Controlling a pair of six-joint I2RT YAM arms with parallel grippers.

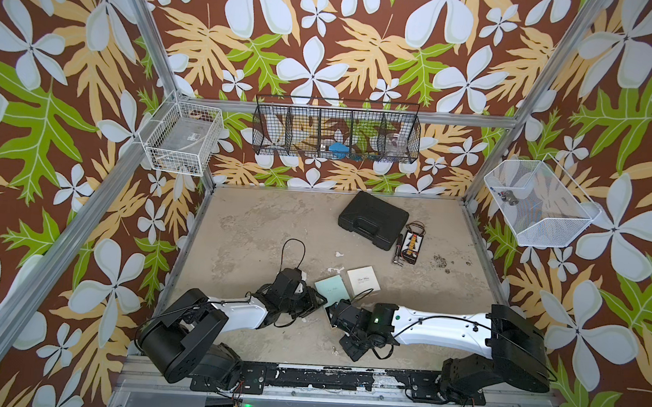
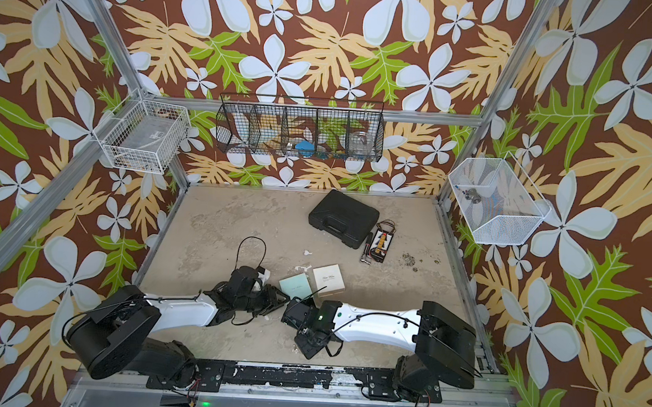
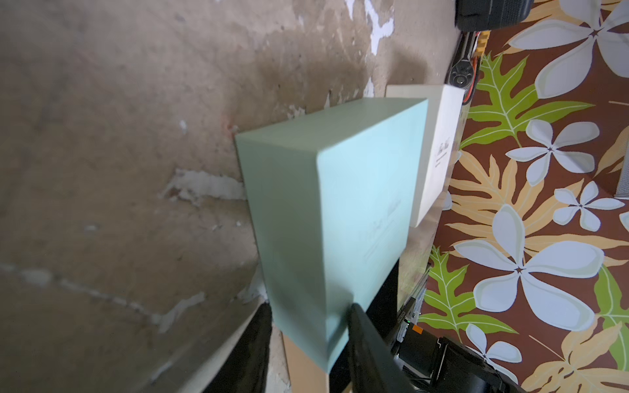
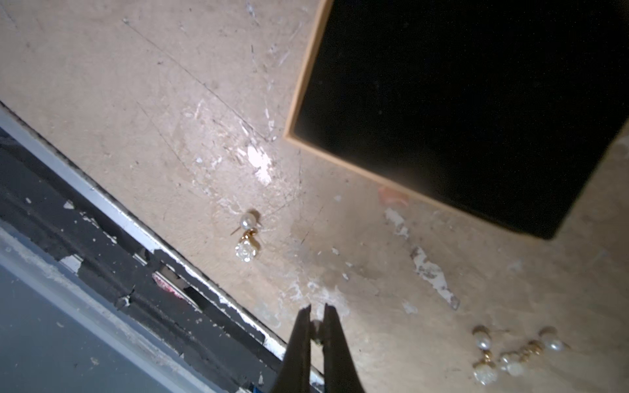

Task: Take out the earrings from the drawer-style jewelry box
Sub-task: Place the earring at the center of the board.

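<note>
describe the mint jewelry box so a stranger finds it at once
From the black carrying case at the back of the table, come nearer to two square boxes side by side. The mint box is the one on the robot's left; unlike the cream box beside it, it is blue-green.

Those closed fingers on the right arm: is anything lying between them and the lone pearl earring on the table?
Nothing visible does. Only bare scuffed tabletop lies between the fingers of the right gripper and the lone earring. The black-lined drawer sits off to one side, and the other earrings lie apart.
</note>
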